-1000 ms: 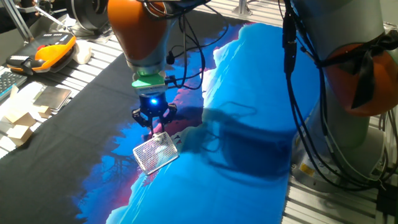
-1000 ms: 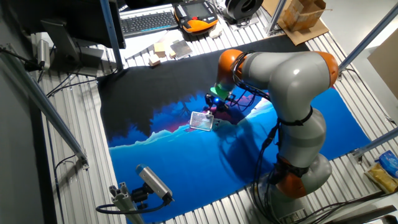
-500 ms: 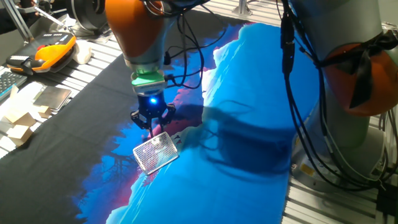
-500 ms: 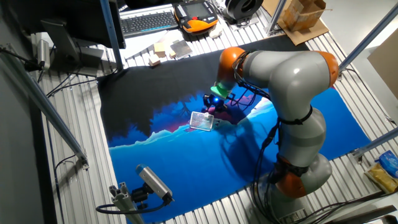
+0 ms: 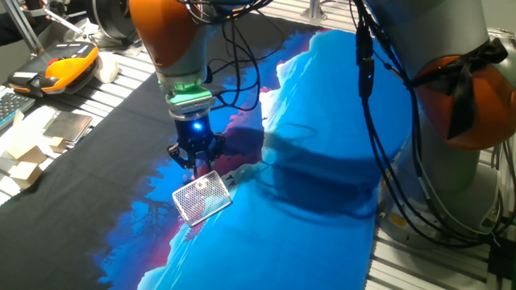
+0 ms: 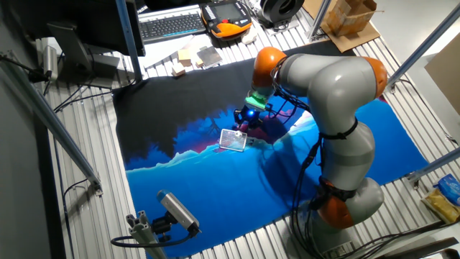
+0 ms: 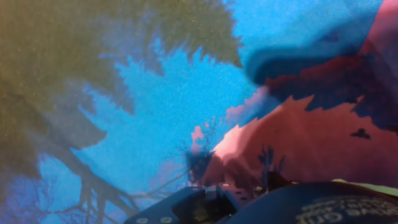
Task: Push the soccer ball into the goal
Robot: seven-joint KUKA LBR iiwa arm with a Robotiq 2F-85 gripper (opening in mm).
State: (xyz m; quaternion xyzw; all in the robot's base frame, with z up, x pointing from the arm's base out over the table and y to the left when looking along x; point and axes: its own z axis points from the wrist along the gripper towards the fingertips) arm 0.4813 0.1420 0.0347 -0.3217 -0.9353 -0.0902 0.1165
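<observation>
The goal [image 5: 201,197], a small white-mesh box, lies on the blue printed cloth [image 5: 322,161]; it also shows in the other fixed view [image 6: 232,139]. My gripper [image 5: 196,163] hangs just behind the goal's far edge, close above the cloth, and its dark fingers are a little apart at the tips. It shows in the other fixed view [image 6: 243,124] too. The soccer ball is not visible in any view; it may be hidden by the gripper or the goal. The hand view shows only blue and pink cloth and a dark part of the hand [image 7: 249,202].
A black cloth [image 5: 105,137] covers the table's left part. Cardboard pieces [image 5: 24,153], a keyboard [image 6: 172,25] and an orange pendant [image 5: 68,64] lie beyond it. The arm's cables [image 5: 379,145] and its base [image 6: 345,201] stand on the right. A camera mount [image 6: 172,212] stands near the front.
The arm and gripper have shifted slightly to the left in one fixed view, staying just behind the goal. The goal has not moved.
</observation>
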